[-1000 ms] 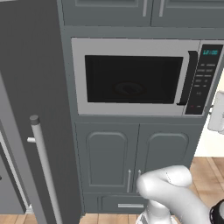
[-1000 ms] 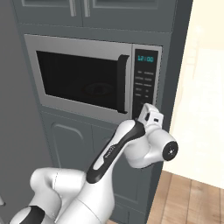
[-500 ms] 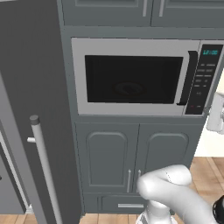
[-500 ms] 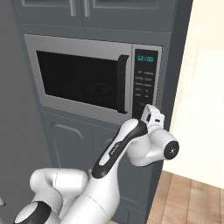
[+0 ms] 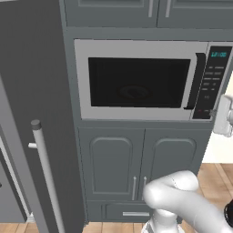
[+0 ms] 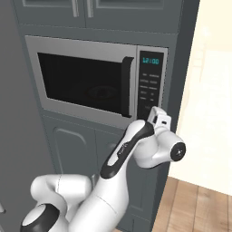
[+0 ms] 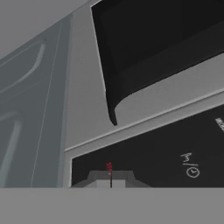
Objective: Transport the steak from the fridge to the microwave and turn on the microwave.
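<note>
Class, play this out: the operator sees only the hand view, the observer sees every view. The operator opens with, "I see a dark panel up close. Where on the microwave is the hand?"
Observer: The gripper sits at the bottom of the microwave's button panel, right of the black handle.
Operator: Is the door closed?
Observer: Yes, it lies flush in its silver frame.
Operator: Anything inside?
Observer: Through the dark window I can only make out a round turntable; a steak I cannot tell.
Operator: What stands beside it?
Observer: The grey fridge with its bar handle on the left.
</note>
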Controlling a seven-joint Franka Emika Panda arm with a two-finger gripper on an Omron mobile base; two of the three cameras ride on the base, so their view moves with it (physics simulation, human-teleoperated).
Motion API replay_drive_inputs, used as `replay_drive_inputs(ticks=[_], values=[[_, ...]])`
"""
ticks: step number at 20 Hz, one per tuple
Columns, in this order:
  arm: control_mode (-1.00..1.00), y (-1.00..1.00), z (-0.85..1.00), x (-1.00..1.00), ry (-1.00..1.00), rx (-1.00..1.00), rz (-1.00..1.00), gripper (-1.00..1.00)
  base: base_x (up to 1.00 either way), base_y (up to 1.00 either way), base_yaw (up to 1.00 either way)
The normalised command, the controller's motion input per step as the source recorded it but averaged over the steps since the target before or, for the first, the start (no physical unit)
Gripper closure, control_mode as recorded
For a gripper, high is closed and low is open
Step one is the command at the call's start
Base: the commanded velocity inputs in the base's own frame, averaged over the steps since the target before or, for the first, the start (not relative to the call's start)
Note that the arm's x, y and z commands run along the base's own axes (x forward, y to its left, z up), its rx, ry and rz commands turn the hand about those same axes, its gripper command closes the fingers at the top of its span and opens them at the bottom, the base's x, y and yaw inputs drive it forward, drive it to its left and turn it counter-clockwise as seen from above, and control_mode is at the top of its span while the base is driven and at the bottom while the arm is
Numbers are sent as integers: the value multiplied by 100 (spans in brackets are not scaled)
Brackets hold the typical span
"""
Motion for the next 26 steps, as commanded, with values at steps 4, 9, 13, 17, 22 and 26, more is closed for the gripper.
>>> replay_drive_inputs(ticks=[4,9,13,17,22,26], values=[[-100,-8,-9,17,0,-2,0,100,0,0,0],[-100,-7,-11,15,0,-4,0,100,0,0,0],[-100,-7,-4,15,0,-2,0,100,0,0,0],[-100,-10,0,16,0,-1,0,100,0,0,0],[-100,-9,-6,12,0,-2,0,100,0,0,0],[-100,-3,-12,11,0,-5,0,100,0,0,0]])
